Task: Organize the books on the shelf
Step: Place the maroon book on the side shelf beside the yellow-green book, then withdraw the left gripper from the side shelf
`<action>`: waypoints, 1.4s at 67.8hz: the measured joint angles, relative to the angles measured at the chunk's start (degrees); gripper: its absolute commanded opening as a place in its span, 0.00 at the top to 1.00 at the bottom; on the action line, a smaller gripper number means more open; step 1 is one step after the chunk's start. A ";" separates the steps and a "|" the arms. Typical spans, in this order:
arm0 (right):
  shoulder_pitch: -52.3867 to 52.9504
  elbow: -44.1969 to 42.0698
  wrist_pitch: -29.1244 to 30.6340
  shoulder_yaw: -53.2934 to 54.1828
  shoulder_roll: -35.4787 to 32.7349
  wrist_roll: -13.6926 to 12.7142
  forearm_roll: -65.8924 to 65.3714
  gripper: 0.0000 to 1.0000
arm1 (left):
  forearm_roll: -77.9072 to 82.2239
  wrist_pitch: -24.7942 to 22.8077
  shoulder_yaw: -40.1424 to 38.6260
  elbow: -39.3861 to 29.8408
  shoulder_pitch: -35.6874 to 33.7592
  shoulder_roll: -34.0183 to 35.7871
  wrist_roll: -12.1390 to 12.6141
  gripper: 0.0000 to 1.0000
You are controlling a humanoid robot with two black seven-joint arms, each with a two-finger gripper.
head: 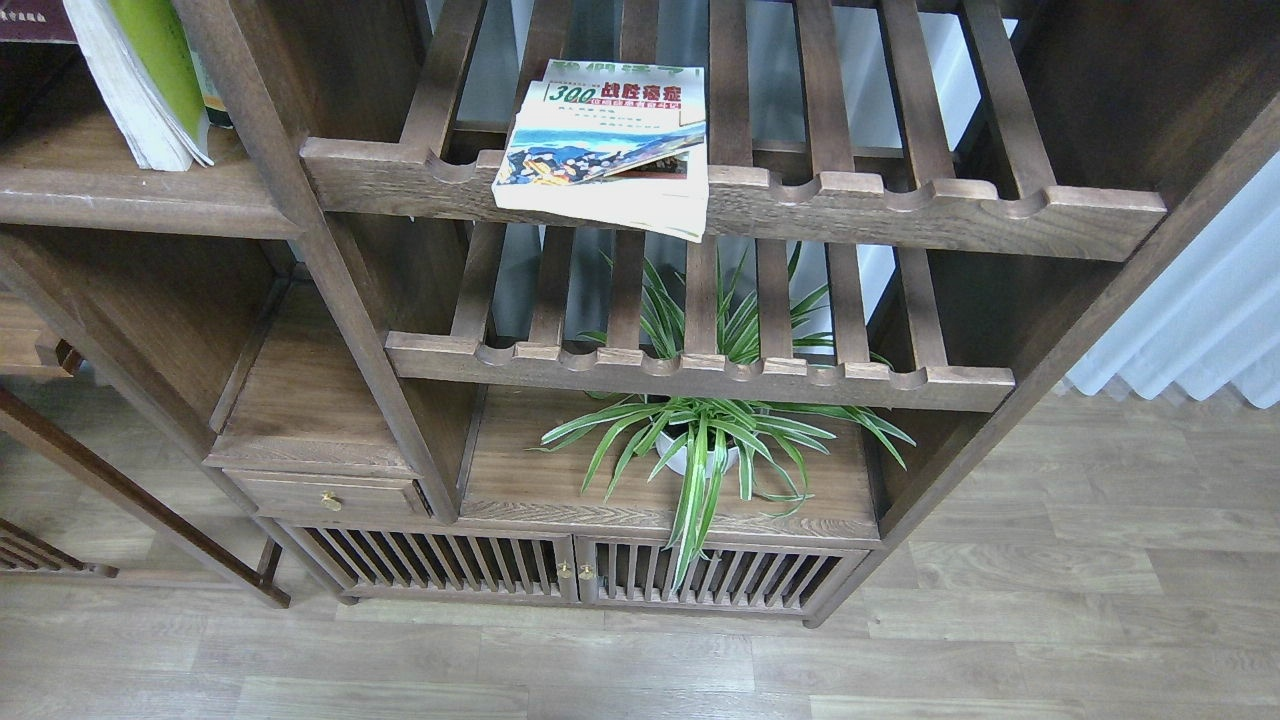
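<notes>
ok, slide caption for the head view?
White "300" book lies flat on the slatted rack; yellow-green book stands on the solid shelf.

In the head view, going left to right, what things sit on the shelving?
Maroon book at the top corner → yellow-green book standing on the solid shelf → white "300" book flat on the slatted rack → potted plant below.

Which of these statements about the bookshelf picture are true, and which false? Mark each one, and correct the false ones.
1. The white "300" book lies flat on the upper slatted rack. True.
2. The potted plant stands on the floor. False: it stands on a wooden board below the lower slatted rack.
3. The yellow-green book stands in the solid-board shelf at upper left. True.
4. A claw grips the "300" book. False: no claw is in view.
</notes>
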 measured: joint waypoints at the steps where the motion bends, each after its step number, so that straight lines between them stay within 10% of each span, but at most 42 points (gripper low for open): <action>1: 0.00 0.00 0.00 0.00 0.00 0.00 0.00 0.02 | 0.00 0.00 0.08 0.16 0.00 -0.11 0.00 0.85; 29: -0.01 -0.03 0.00 0.00 -0.36 0.06 0.31 0.02 | -2.78 0.00 1.58 1.78 -0.69 -5.55 -3.32 0.45; 62: 0.23 -0.06 0.00 0.24 -0.18 0.06 1.16 0.01 | -12.94 0.01 -4.54 -10.24 12.96 -0.03 -5.37 0.45; 95: 0.52 -0.05 0.00 0.42 0.02 0.33 1.12 0.01 | -20.83 -0.02 -18.95 -27.39 43.08 -1.58 -5.43 0.39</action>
